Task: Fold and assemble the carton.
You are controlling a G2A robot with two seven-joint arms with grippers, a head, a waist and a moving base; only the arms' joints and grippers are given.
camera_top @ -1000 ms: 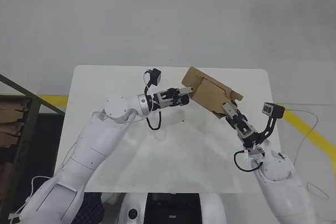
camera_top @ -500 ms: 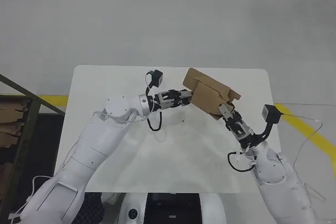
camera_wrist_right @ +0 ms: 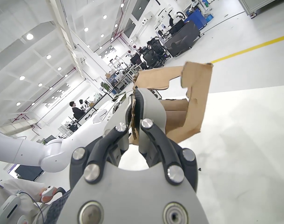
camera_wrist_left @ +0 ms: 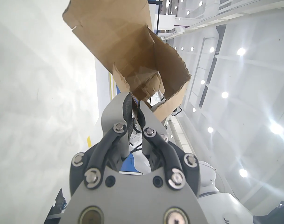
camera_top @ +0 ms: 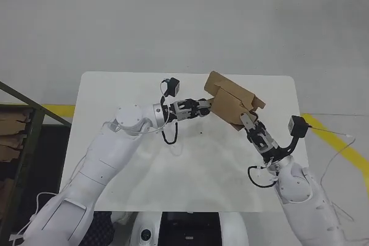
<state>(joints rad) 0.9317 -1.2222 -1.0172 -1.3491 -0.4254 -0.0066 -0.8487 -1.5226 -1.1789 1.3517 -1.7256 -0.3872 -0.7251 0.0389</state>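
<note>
Half-formed cardboard carton (camera_top: 232, 101) over far right part of white table (camera_top: 123, 123), tilted, flaps splayed; cannot tell whether touching table; underside hidden. Left gripper (camera_wrist_left: 132, 103) pinched on carton edge toward table's middle, fingertips partly masked by cardboard. Right gripper (camera_wrist_right: 134, 99) clamped on ragged carton edge toward table's right side; pads mostly covered.

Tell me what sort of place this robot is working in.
Probably a large factory-style robotics hall. The right wrist view shows a high white ceiling with rows of lights, a yellow line on the pale floor, and a cluster of office chairs beyond the carton.
</note>
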